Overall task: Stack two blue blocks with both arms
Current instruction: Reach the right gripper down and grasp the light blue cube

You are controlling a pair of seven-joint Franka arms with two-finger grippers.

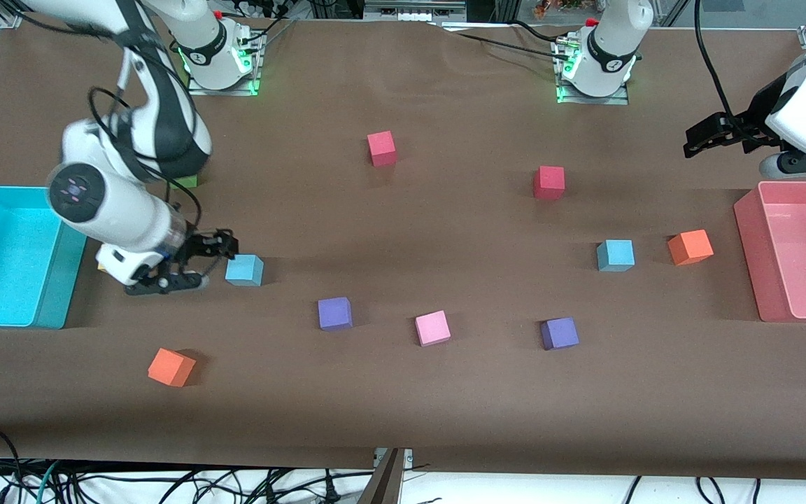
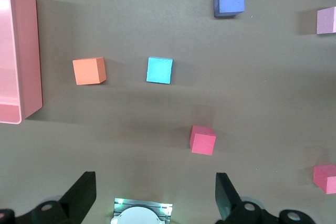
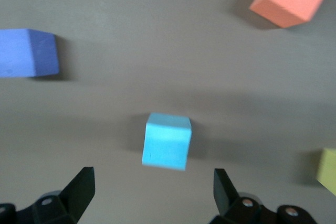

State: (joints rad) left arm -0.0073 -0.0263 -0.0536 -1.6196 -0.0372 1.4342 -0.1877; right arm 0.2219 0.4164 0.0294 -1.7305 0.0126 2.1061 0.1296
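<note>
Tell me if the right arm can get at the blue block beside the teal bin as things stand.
Probably yes. The right end effector hangs well above the table, fingers open, still short of that blue block, which sits apart from the teal bin and the purple block, so nothing seems to block it.

We see white jointed arms [image 1: 130, 210] with black bands, black cables, black grippers [image 1: 210, 246], and green-lit bases [image 1: 221, 66].
</note>
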